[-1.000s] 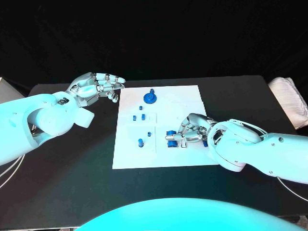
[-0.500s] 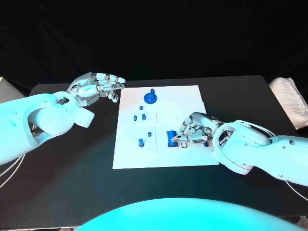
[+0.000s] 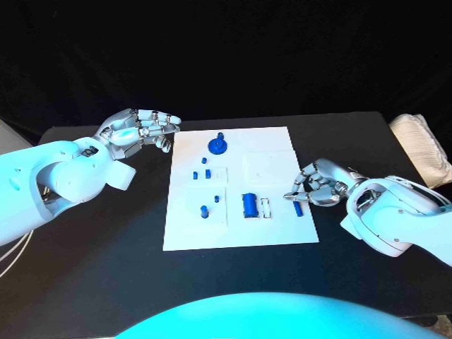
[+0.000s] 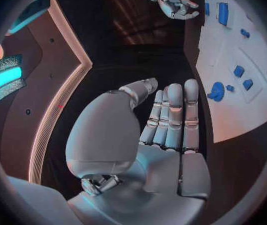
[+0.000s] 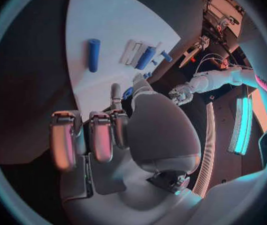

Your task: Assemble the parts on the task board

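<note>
Board (image 3: 277, 229) lies white at table centre, blue parts spread across it. Left hand (image 3: 140, 129) hovers off its ten o'clock corner, fingers curled, holding nothing. Right hand (image 3: 320, 185) sits at the three o'clock edge, fingers bent over a small blue peg (image 3: 299, 210); it does not grip the peg. The blue cylinder (image 3: 249, 204) sits in a holder near board centre. Risk: a careless sweep could knock the peg off the edge.
</note>
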You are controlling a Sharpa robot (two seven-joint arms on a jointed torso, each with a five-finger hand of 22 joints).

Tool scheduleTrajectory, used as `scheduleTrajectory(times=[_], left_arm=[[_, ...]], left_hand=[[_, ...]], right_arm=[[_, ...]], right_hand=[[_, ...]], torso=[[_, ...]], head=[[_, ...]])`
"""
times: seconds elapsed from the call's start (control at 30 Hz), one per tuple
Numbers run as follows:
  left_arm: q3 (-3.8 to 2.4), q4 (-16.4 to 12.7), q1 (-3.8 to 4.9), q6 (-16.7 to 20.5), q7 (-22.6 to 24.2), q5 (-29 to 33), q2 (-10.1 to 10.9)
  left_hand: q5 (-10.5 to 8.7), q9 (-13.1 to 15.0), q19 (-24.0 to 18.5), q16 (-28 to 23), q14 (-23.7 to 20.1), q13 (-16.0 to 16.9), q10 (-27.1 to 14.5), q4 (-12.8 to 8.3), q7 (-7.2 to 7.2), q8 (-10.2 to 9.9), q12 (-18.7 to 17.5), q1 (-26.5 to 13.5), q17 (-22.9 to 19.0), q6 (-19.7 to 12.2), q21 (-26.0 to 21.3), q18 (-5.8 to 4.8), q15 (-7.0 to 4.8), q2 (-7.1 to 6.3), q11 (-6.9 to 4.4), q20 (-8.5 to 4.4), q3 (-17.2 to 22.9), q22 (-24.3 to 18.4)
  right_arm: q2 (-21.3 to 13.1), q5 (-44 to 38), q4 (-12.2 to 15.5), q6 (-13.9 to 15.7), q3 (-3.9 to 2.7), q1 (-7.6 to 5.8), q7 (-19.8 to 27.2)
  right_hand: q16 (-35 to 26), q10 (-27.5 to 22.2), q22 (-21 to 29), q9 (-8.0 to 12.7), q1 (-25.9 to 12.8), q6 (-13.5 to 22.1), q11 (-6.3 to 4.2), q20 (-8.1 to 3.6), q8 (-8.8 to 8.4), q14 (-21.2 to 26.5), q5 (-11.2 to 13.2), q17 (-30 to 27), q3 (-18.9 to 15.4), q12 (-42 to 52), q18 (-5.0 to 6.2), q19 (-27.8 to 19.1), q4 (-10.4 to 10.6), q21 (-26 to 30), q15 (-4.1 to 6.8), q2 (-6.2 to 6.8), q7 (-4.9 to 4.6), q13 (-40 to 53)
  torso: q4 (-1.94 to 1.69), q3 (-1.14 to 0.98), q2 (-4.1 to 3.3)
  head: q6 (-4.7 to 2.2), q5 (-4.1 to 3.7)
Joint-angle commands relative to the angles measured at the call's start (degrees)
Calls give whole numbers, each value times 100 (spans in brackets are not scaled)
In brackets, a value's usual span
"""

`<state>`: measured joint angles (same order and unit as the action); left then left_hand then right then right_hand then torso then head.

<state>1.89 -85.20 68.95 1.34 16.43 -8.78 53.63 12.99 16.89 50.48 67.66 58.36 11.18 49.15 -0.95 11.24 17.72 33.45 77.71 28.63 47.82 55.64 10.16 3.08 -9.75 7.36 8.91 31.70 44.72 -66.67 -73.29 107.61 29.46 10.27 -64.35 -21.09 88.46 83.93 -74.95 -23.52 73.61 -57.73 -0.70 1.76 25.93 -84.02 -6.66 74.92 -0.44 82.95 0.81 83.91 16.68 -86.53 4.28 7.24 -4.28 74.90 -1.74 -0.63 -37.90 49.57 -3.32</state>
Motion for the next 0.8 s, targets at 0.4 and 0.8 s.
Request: scheduleTrajectory(times=[0.4,0.8], left_arm=[[-3,-18,-9,-68,132,-6,0],[-2,-37,-11,-94,98,-6,23]], left_hand=[[34,2,43,-37,-2,-7,-39,8,-9,23,32,33,-8,-38,-27,41,26,23,18,-10,-33,-6],[34,2,43,-37,-2,-7,-39,8,-9,23,32,33,-8,-38,-27,41,26,23,18,-10,-33,-6]], right_arm=[[-243,-911,-99,-171,65,226,-232],[121,-999,-304,-225,103,441,-525]], right_hand=[[-23,254,-1349,31,-7,75,75,62,-76,-503,-23,1045,40,-86,7,460,-3,66,-60,141,-14,1042],[-26,255,-1348,45,-81,34,81,81,-92,-502,-64,1042,79,-82,9,458,5,74,-71,163,-16,1049]], torso=[[11,-18,-6],[3,-8,-16]], head=[[-31,-98],[-16,-72]])
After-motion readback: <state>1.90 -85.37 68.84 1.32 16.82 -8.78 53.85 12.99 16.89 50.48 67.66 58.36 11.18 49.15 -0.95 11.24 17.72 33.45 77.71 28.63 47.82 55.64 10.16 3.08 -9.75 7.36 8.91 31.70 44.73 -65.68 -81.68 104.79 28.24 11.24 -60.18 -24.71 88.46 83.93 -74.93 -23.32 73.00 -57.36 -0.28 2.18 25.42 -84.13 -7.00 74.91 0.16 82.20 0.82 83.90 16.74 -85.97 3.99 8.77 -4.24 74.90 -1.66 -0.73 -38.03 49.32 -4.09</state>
